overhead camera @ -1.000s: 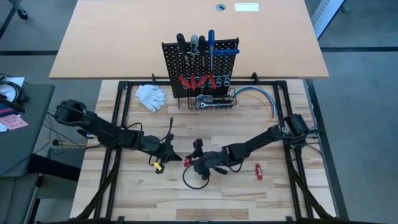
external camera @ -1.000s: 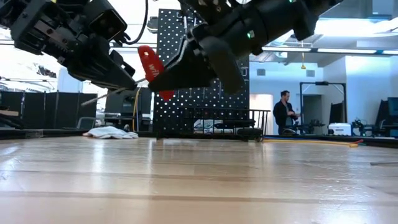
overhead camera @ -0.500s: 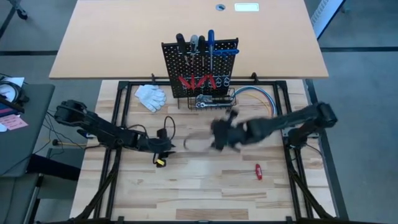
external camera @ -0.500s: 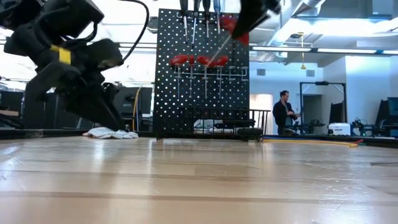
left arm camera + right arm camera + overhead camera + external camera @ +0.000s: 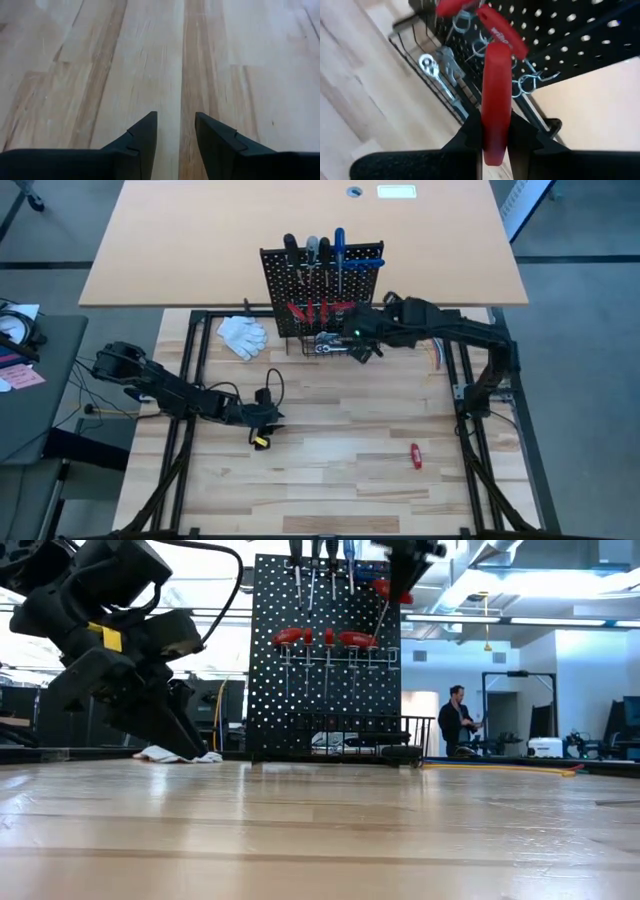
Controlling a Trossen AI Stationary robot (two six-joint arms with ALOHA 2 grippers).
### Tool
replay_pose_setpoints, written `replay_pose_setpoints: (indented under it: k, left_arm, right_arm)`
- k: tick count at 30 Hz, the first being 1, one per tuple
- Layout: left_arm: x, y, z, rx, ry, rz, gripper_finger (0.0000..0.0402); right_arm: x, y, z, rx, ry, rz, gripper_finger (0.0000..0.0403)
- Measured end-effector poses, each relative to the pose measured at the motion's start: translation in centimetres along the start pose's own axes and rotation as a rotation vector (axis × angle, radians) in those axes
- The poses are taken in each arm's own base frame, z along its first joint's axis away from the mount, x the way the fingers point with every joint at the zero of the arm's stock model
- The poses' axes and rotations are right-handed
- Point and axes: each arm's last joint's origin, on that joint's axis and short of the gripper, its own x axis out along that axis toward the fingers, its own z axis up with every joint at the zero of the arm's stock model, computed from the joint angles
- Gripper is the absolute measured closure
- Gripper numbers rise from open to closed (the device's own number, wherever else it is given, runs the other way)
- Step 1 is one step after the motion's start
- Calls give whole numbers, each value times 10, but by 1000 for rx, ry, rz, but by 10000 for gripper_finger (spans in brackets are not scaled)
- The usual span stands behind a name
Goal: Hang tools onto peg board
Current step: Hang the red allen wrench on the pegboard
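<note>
The black peg board (image 5: 322,272) stands upright at the table's far side, with dark- and blue-handled screwdrivers on top and red-handled ones (image 5: 318,638) in its silver rings. A chrome ratchet wrench (image 5: 427,64) lies in the wire basket (image 5: 340,346) at its base. My right gripper (image 5: 352,335) is up in front of the board's right part, shut on a red-handled screwdriver (image 5: 385,592). My left gripper (image 5: 175,127) stands open low over the bare wood at the table's left middle (image 5: 266,416), with nothing between its fingers. Another red-handled screwdriver (image 5: 415,456) lies flat on the table at the near right. My right gripper pinches the screwdriver's red handle (image 5: 496,117) between its two fingers (image 5: 470,135), near the handle's butt end. The handle runs forward along the fingers toward the board. The screwdriver is lifted clear, handle up, and its thin shaft (image 5: 378,622) slants down in front of the rings.
White gloves (image 5: 243,333) lie left of the board. A curved bundle of coloured cables (image 5: 425,332) lies to its right. A person (image 5: 460,720) stands far off in the room behind. Bare wood stretches across the table's near half.
My right gripper has carried the red-handled screwdriver away from my left gripper at the table's middle, rising and going toward the far edge, up to the peg board, and its wrist has rolled on the way. My left gripper has tipped downward and sunk a little.
</note>
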Motion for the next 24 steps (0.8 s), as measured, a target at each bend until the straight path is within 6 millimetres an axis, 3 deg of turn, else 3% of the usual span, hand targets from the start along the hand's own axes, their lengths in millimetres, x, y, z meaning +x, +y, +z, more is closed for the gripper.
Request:
replay_pose_setpoints:
  k: [5, 9, 13, 20, 24]
  left_arm:
    - [0, 0, 0, -5, 2, 0, 276]
    - [0, 0, 0, -6, 1, 0, 276]
    - [0, 0, 0, -5, 2, 0, 276]
    - [0, 0, 0, -6, 1, 0, 276]
    - [0, 0, 0, -11, 1, 0, 276]
  right_arm:
    - [26, 0, 5, -40, 85, 14, 356]
    - [32, 5, 5, -83, 108, 5, 356]
    - [24, 8, 5, -102, 79, 17, 356]
    - [-10, 7, 13, -71, -28, 23, 356]
    - [-11, -3, 15, -45, -23, 1, 356]
